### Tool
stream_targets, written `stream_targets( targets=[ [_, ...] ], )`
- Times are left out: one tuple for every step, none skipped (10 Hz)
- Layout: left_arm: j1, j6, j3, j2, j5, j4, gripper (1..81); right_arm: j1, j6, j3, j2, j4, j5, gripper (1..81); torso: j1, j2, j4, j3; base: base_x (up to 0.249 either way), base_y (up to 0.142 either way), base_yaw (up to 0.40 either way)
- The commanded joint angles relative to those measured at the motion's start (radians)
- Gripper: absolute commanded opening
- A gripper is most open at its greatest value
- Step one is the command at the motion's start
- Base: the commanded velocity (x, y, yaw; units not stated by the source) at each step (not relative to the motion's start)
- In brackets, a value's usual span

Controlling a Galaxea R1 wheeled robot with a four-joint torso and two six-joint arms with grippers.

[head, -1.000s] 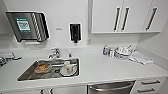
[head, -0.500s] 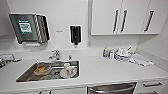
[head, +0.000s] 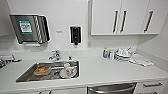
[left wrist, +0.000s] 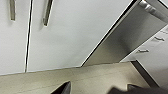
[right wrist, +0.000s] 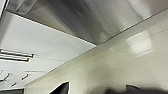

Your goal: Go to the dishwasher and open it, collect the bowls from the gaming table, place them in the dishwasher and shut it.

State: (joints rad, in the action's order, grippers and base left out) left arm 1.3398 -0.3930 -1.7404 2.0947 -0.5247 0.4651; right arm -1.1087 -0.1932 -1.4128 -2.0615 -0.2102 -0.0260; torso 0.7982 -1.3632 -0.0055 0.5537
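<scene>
Low down, both pincers are held above pale floor; whether either is open or closed cannot be told.
The dishwasher (head: 111,88) is seen shut under the white counter (head: 107,71), right of the sink (head: 25,75) holding dishes (head: 68,72).

The head view looks from high up, forward and down, at a white surface (head: 112,71) with a sink (head: 50,71) set in it and wall cupboards (head: 125,16) above. The steel top of the dishwasher (head: 112,88) peeks in at the bottom edge. The left wrist view sits low, close to the floor (left wrist: 75,77), facing white cabinet doors (left wrist: 70,32) and the dishwasher (left wrist: 120,42) front. The right wrist view is low too, near the floor (right wrist: 120,65), looking at the dishwasher (right wrist: 75,17) front. All three views share the dishwasher.
</scene>
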Motion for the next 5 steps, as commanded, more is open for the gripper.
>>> stream_targets(
  targets=[
    [-0.11,-0.01,0.047,-0.053,-0.011,0.096,81.1,0.16,-0.003,0.089,0.088,-0.046,0.112,81.1,0.0,0.0,0.0,0.0,0.0,0.0,0.0],
    [-0.142,-0.033,0.071,-0.053,-0.006,0.118,81.1,0.181,-0.005,0.104,0.097,-0.047,0.126,81.1,0.0,0.0,0.0,0.0,0.0,0.0,0.0],
    [-0.177,-0.058,0.099,-0.054,0.0,0.143,81.1,0.193,-0.015,0.117,0.105,-0.047,0.135,81.1,0.0,0.0,0.0,0.0,0.0,0.0,0.0],
    [-0.213,-0.098,0.13,-0.057,0.025,0.191,81.1,0.2,-0.02,0.118,0.107,-0.047,0.139,81.1,0.0,0.0,0.0,0.0,0.0,0.0,0.0],
    [-0.248,-0.138,0.156,-0.054,0.072,0.245,81.1,0.207,-0.02,0.117,0.108,-0.047,0.139,81.1,0.0,0.0,0.0,0.0,0.0,0.0,0.0]
  ],
)
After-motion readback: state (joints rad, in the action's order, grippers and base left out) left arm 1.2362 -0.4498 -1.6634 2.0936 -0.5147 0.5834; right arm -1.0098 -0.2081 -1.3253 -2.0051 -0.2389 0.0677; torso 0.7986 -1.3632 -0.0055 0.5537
